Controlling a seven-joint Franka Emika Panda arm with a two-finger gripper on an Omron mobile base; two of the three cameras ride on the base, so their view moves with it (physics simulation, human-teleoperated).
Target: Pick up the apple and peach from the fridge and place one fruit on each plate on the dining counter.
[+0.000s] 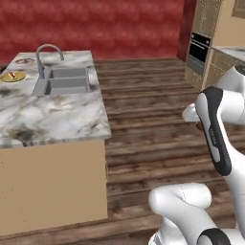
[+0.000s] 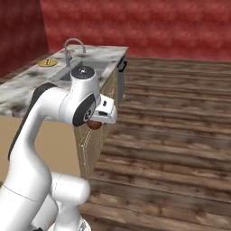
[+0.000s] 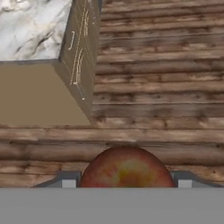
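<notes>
one fruit (image 3: 126, 168), red with a yellow patch, sits between the tips of the one end effector (image 3: 126, 180). one counter (image 1: 57, 112) with a marbled top lies ahead of the end effector and off to its left side. on the far end of that counter, well beyond the end effector, are two plates: one with a yellow-orange rim (image 1: 13, 76) and one with a dark red rim (image 1: 25, 61). one steel sink (image 1: 64, 80) with one arched tap (image 1: 45, 57) is set into the counter, nearer the end effector than the plates. one black oven (image 1: 198, 51) stands far ahead.
</notes>
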